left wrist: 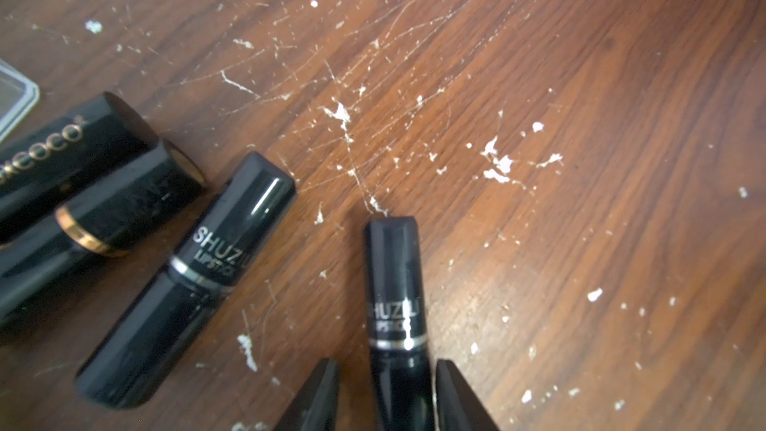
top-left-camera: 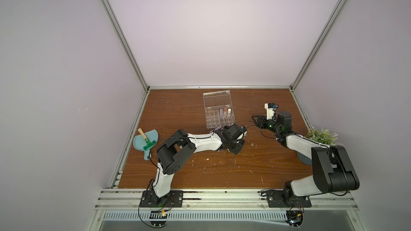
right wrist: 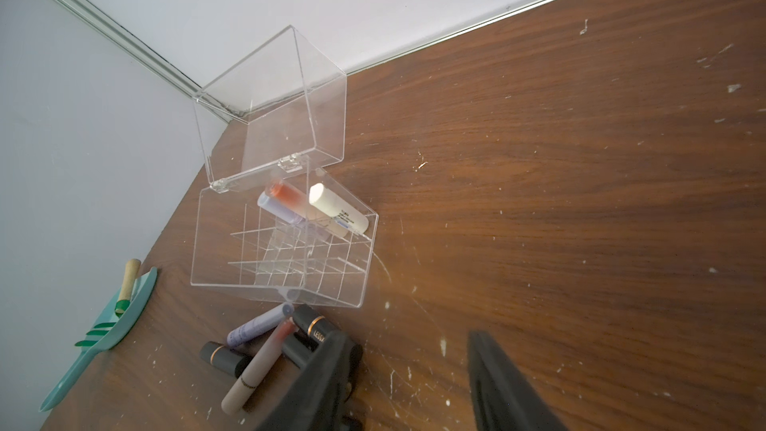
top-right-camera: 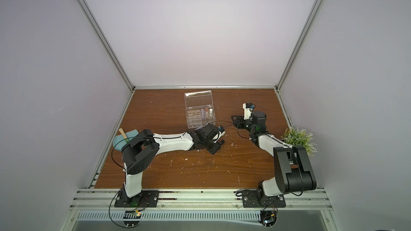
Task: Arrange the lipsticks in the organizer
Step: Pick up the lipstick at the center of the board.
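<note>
The clear organizer (top-left-camera: 209, 121) stands at the back of the table with its lid (right wrist: 269, 109) up. A lilac, an orange-pink and a white lipstick (right wrist: 338, 211) stand in its back row. Several loose lipsticks lie just in front of it: a lilac one (right wrist: 257, 325), a beige-pink one (right wrist: 257, 371) and black ones (left wrist: 186, 279). My left gripper (left wrist: 385, 362) is down over them and straddles one black lipstick (left wrist: 393, 275). One finger is at the tube; wood shows between the tube and the other. My right gripper (right wrist: 410, 335) hovers right of the organizer, open and empty.
A teal dustpan (top-left-camera: 144, 143) with a wooden-handled brush lies at the table's left edge. A potted plant (top-left-camera: 320, 136) stands at the right edge beside my right arm. White flecks and scratches cover the wooden table (top-left-camera: 222, 170). Walls close in the back and both sides.
</note>
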Tool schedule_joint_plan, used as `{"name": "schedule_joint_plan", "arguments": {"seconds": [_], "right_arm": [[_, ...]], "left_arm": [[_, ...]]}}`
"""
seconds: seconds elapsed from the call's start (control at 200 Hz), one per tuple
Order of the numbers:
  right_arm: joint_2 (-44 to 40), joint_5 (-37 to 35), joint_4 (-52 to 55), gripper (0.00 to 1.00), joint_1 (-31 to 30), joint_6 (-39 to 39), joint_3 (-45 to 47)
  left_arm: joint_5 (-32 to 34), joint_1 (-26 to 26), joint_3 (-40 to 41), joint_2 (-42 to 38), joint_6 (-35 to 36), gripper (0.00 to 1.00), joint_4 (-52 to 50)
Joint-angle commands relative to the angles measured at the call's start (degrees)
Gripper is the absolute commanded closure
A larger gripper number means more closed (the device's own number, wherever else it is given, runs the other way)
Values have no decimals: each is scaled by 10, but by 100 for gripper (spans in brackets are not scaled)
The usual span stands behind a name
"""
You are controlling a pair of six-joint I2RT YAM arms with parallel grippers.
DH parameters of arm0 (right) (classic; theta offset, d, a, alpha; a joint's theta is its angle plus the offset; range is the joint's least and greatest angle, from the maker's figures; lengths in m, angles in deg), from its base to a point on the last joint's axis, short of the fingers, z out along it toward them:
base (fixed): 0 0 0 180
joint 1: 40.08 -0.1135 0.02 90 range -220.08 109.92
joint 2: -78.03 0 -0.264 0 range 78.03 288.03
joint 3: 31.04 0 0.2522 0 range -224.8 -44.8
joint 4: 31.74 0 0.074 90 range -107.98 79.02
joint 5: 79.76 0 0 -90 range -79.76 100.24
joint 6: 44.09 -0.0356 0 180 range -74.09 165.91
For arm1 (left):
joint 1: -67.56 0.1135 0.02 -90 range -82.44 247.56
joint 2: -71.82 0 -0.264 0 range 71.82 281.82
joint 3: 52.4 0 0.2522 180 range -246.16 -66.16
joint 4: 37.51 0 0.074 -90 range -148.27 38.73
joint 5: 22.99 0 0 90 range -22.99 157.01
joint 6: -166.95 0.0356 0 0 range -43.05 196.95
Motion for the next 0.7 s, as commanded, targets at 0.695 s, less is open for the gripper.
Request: {"name": "schedule_joint_plan", "arguments": {"seconds": [0.695], "right_arm": [[-13, 63, 20, 46, 8, -6, -40]], "left_arm": [[11, 3, 63, -97, -17, 80, 35]]}}
